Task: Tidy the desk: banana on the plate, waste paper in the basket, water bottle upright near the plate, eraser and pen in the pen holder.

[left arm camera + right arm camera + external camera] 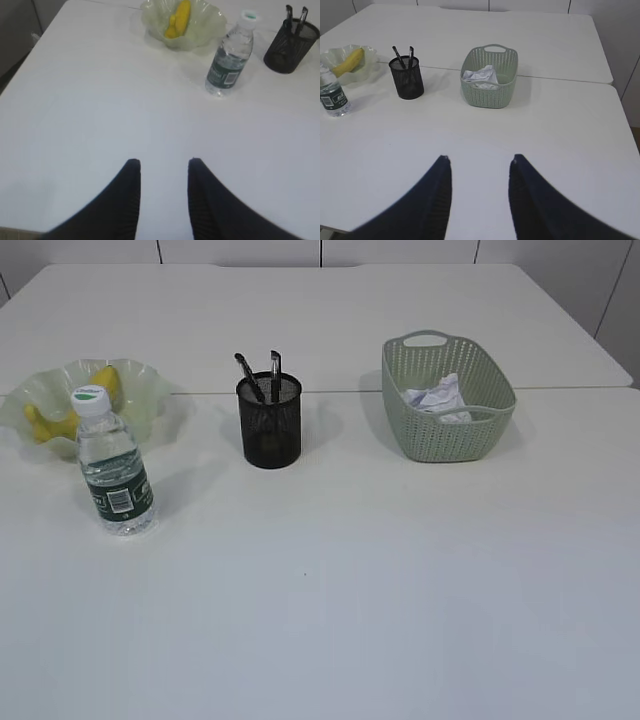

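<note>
I am looking at a white table with everything sitting in place; the banana is lying in the pale green plate at the far left, and the water bottle is standing upright just in front of it, white cap on top. The black mesh pen holder is sitting mid-table with 2 dark pens sticking out of it; I am not seeing the eraser from here. The crumpled waste paper is resting inside the green basket to the right. The left fingers are hanging parted over bare table, gripping nothing; the right fingers are hanging likewise spread and empty, well short of the basket.
</note>
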